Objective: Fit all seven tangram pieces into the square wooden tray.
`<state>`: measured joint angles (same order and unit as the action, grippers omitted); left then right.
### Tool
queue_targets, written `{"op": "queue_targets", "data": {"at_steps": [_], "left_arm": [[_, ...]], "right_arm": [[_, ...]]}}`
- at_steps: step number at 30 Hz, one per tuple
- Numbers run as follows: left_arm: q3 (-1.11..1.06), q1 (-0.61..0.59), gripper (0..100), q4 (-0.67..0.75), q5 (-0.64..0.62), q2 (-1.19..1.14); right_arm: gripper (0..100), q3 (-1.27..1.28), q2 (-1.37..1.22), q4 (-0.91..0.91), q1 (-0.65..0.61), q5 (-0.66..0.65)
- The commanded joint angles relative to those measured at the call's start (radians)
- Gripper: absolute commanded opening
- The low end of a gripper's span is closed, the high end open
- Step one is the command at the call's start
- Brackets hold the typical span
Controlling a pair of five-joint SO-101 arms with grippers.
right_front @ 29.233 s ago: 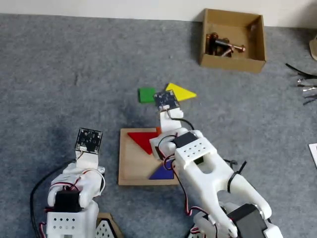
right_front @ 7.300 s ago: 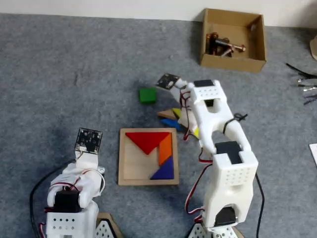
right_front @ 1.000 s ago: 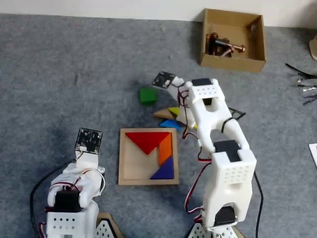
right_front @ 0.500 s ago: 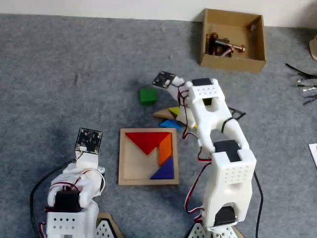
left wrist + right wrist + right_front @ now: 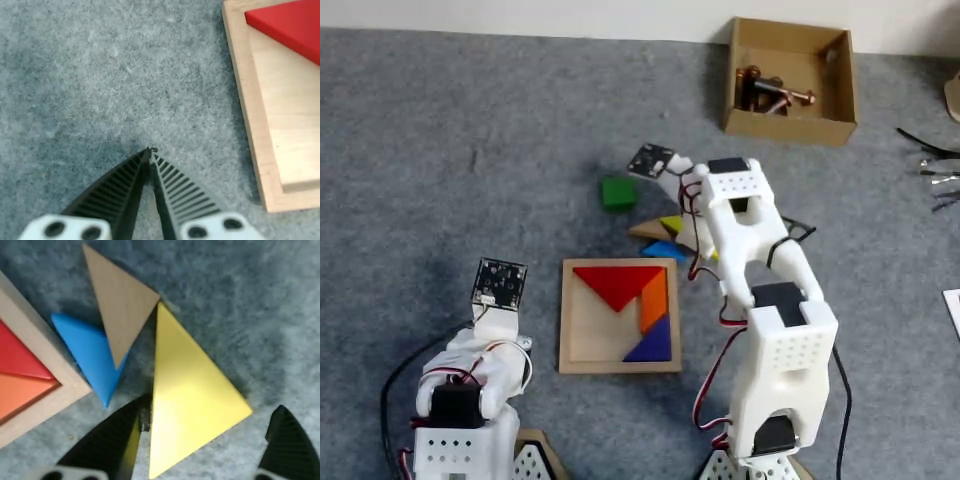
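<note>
Lately the right gripper (image 5: 210, 415) has hardly stirred, jaws wide astride the yellow triangle (image 5: 192, 390) at the tray's (image 5: 564, 320) one o'clock (a pickup looks near), though half a minute back it hung over the tray and yellow lay by the green square (image 5: 617, 192); the left gripper (image 5: 149, 155) sits pinched shut at nine o'clock.

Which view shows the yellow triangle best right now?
Right wrist view: the yellow triangle, almost whole, lies inside the open right end effector. The high view shows a sliver; the arm covers the rest.

Cardboard box (image 5: 788, 128) holding copper fittings (image 5: 770, 92), grey carpet (image 5: 470, 150), white wall (image 5: 520, 15)
</note>
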<state>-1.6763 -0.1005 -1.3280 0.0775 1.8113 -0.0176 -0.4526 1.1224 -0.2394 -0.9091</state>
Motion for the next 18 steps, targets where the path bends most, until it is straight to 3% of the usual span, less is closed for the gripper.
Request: {"op": "queue_targets", "data": {"at_steps": [1,18], "left_arm": [[-0.019,0.013,1,-0.005,0.003,0.007],[-0.019,0.013,1,-0.005,0.003,0.007]], "right_arm": [[34.7,-0.010,0.024,-0.007,0.021,-0.002],[34.7,-0.021,0.030,0.085,0.018,-0.002]]}}
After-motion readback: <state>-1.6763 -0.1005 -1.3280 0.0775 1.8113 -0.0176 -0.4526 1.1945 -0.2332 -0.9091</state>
